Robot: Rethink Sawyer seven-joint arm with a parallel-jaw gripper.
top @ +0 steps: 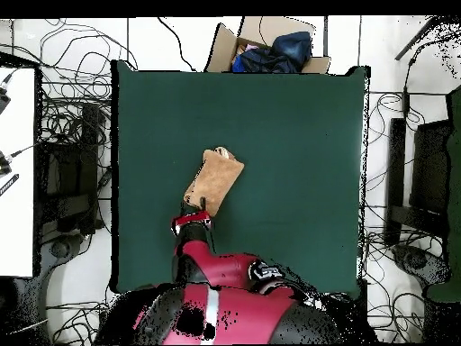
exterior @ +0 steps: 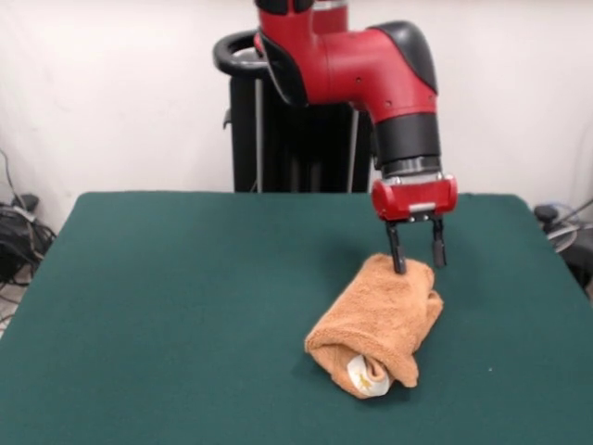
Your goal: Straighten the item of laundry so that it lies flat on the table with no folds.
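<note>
Fingers [exterior: 398,252] of red-and-black gripper [exterior: 416,248] spread apart, tips at far end of orange-tan terry towel [exterior: 378,322], pinching nothing. Towel lies bunched in a folded roll, white tag [exterior: 363,375] at near end, on dark green felt table [exterior: 167,306], right of centre.

Orange-tan terry towel [exterior: 378,320] bunched into a loose roll, lying slantwise on green felt bench [exterior: 167,306], folded over itself, white care tag showing at its open near end, right of bench centre
</note>
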